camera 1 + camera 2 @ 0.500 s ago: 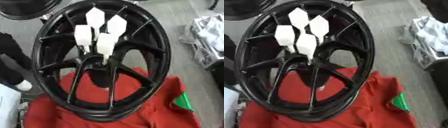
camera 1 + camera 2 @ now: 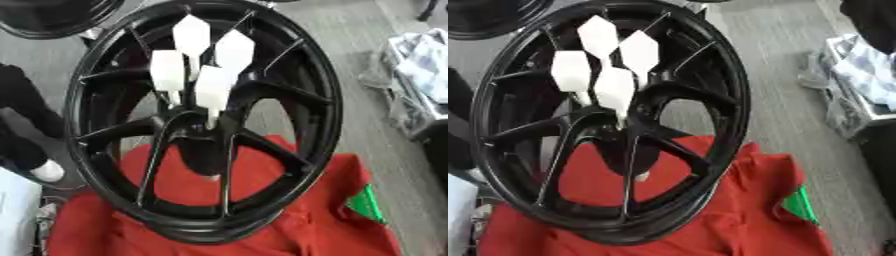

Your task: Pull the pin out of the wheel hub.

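A black multi-spoke wheel hub (image 2: 297, 105) stands tilted on a red cloth (image 2: 306, 225). Several white pins with wide faceted heads (image 2: 214, 87) stick out of its centre toward me, their thin stems (image 2: 211, 119) running into the hub's middle. Neither of my hands shows in either view.
A second black wheel (image 2: 48, 17) lies at the top left. A green piece (image 2: 369, 204) pokes out at the cloth's right edge. A bundle of white and grey material (image 2: 420, 65) sits on the grey floor at the right. A person's dark leg and white shoe (image 2: 44, 170) stand at the left.
The picture has shifted slightly; the wheel and pins stand as before.
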### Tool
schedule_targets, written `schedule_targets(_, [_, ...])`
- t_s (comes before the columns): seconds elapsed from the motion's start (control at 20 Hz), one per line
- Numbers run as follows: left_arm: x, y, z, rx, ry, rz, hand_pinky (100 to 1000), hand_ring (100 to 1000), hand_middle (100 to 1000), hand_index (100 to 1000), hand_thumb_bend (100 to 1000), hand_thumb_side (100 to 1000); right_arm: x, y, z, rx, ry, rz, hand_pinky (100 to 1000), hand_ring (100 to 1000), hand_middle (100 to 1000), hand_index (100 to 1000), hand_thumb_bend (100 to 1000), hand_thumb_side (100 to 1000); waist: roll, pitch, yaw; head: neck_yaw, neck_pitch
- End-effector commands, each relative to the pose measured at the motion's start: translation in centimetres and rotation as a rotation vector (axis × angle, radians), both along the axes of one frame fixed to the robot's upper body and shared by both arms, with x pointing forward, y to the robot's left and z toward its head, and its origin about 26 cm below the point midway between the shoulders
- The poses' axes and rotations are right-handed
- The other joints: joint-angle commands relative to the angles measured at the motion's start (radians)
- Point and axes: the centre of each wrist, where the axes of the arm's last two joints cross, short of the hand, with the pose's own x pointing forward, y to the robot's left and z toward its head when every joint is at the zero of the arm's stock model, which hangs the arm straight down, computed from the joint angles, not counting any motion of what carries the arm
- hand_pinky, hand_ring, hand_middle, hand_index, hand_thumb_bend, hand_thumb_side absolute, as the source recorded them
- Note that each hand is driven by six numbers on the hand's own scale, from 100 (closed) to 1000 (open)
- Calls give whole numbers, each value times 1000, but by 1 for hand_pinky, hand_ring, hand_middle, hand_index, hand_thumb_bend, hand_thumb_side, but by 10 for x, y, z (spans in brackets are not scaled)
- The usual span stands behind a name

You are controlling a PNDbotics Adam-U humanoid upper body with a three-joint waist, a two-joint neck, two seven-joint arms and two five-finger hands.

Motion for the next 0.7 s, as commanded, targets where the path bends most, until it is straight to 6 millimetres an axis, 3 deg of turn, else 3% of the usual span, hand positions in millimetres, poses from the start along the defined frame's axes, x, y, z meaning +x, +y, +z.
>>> schedule_targets(0.05, [-1, 1, 14, 27, -42, -7, 782, 779, 733, 774, 100, 748, -2, -2, 7, -10, -30, -10, 834, 724, 664, 760, 100, 729, -2, -17, -1, 0, -2])
schedule_targets(0.35, [1, -3, 37, 80, -116, -37, 783, 781, 746, 782, 100, 703, -3, -7, 3, 20, -59, -35, 839, 731, 674, 770, 100, 736, 3, -20, -1, -3, -2])
schedule_targets(0.7, [-2, -19, 107, 330, -248, -174, 789, 785, 763, 794, 100, 618, -1, -17, -11, 40, -41, -41, 844, 738, 679, 784, 100, 740, 15, -27, 0, -15, -2])
